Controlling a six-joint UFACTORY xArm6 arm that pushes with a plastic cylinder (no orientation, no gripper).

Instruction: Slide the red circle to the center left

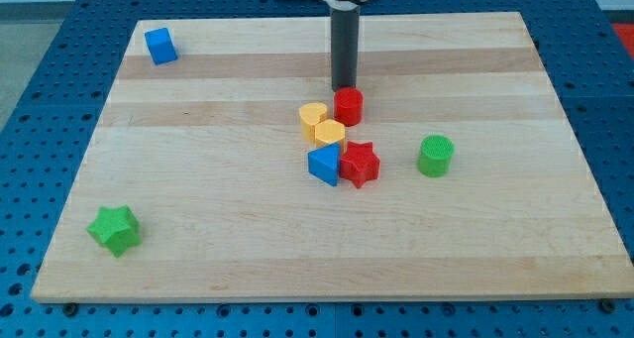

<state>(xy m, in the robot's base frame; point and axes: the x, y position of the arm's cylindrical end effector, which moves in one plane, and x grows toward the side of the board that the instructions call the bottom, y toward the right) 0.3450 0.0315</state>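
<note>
The red circle (349, 107) stands near the middle of the wooden board (198, 229). My tip (343, 86) is just above it in the view, at its top-left edge, touching or nearly touching. A yellow heart-shaped block (312, 117) and a yellow hexagonal block (329, 133) lie just left and below-left of the red circle. A red star (360, 164) and a blue triangular block (324, 166) sit below them.
A green round block (435, 155) is at the view's right of the cluster. A blue cube (160, 46) is at the top left corner. A green star (113, 229) is at the bottom left. Blue perforated table surrounds the board.
</note>
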